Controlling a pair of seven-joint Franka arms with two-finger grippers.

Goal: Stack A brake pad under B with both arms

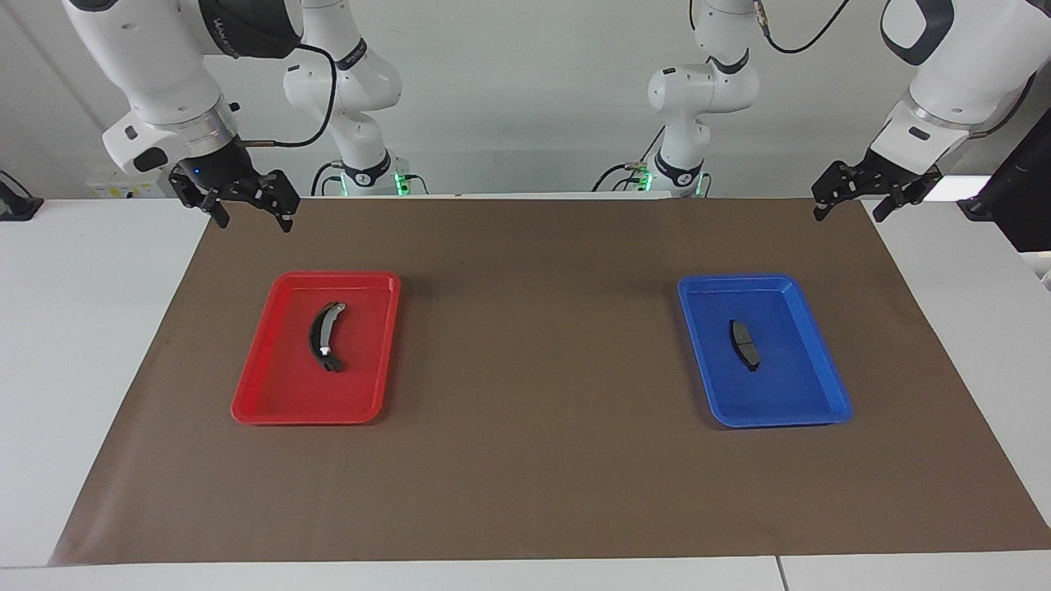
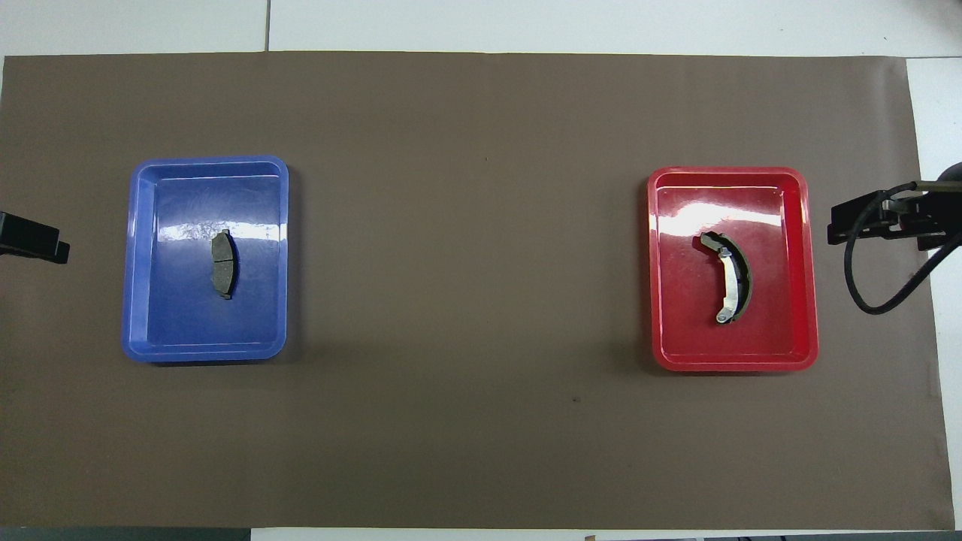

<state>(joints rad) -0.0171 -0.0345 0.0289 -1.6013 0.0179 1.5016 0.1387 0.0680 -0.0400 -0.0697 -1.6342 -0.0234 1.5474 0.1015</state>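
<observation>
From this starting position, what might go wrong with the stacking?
The small flat brake pad lies low in the blue tray, so the left claw may slip off it. The curved brake shoe in the red tray may rock once the right claw sets it on the shorter pad.

Both hands (image 1: 854, 201) (image 1: 250, 209) raised, open.

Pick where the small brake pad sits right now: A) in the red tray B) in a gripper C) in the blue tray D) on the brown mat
C: the small brake pad lies flat in the blue tray; the curved brake shoe has the red tray.
</observation>
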